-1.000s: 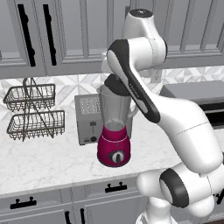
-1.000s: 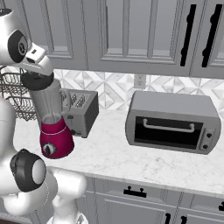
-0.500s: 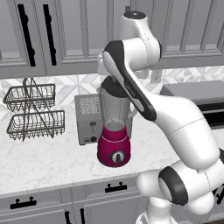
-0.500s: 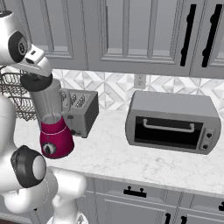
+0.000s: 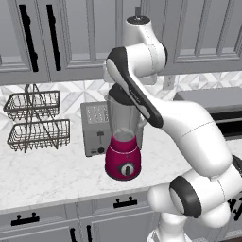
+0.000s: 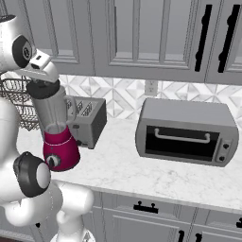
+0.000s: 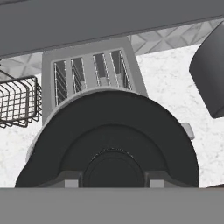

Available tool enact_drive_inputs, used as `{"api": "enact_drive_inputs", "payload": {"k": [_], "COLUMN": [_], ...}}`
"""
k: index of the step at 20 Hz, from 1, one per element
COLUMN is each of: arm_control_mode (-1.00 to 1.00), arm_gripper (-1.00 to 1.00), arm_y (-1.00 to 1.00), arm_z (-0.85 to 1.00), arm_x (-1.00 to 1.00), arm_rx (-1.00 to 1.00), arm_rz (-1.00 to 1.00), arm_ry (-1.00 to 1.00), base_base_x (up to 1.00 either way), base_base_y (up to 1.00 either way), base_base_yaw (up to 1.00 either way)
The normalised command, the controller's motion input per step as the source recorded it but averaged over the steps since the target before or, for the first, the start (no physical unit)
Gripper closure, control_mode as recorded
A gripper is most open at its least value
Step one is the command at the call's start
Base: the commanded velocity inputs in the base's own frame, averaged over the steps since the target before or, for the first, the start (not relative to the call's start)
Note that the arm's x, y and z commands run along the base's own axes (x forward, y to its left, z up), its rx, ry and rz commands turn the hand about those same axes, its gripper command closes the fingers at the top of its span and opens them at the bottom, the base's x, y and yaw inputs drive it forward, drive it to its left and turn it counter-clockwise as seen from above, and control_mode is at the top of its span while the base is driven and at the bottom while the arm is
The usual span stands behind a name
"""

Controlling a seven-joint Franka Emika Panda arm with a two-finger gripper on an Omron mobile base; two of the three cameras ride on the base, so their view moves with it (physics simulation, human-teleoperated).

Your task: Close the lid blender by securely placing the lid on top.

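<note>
The blender (image 5: pixel 124 142) stands on the counter, a clear grey jar on a magenta base (image 6: pixel 60 151) with a dark knob. Its mouth is capped by the black round lid (image 6: pixel 43 89), also lid (image 5: pixel 119 95); whether it is fully seated I cannot tell. My gripper (image 6: pixel 44 80) comes down on it from above and is shut on the lid. In the hand view the lid (image 7: pixel 109 131) spreads wide just ahead of my gripper (image 7: pixel 113 183), whose fingertips (image 7: pixel 72 183) flank its central knob.
A grey toaster (image 5: pixel 97 127) stands right behind the blender. A two-tier wire rack (image 5: pixel 35 120) is to the left, a toaster oven (image 6: pixel 186 132) to the right on the marble counter (image 6: pixel 118 165). Cabinet doors hang close overhead.
The arm's upper elbow has swung slightly left. The lid and hand stay over the blender's mouth with hardly any shift.
</note>
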Motion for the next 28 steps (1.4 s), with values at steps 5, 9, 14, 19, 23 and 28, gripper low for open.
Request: {"api": "enact_drive_inputs", "payload": {"k": [5, 9, 14, 19, 23, 28], "arm_control_mode": [-1.00, -1.00, -1.00, -1.00, -1.00, -1.00], "arm_gripper": [1.00, 1.00, 1.00, 1.00, 1.00, 1.00], "arm_y": [0.04, 0.10, 0.10, 0.03, 0.00, 0.00], "arm_z": [-0.21, -0.07, 0.00, 0.00, -0.02, -0.11], "arm_x": [0.18, 0.23, 0.08, 0.05, 0.15, 0.28], "arm_rx": [-0.02, 0.00, 0.00, -0.01, -0.01, 0.00], "arm_rz": [0.00, 0.00, 0.00, 0.00, 0.00, 0.00], "arm_ry": [0.00, 0.00, -0.04, -0.11, -0.15, -0.05], "base_base_x": [0.00, 0.00, 0.00, 0.00, 0.00, 0.00], "base_base_y": [0.00, 0.00, 0.00, 0.00, 0.00, 0.00], "base_base_yaw": [0.00, 0.00, 0.00, 0.00, 0.00, 0.00]}}
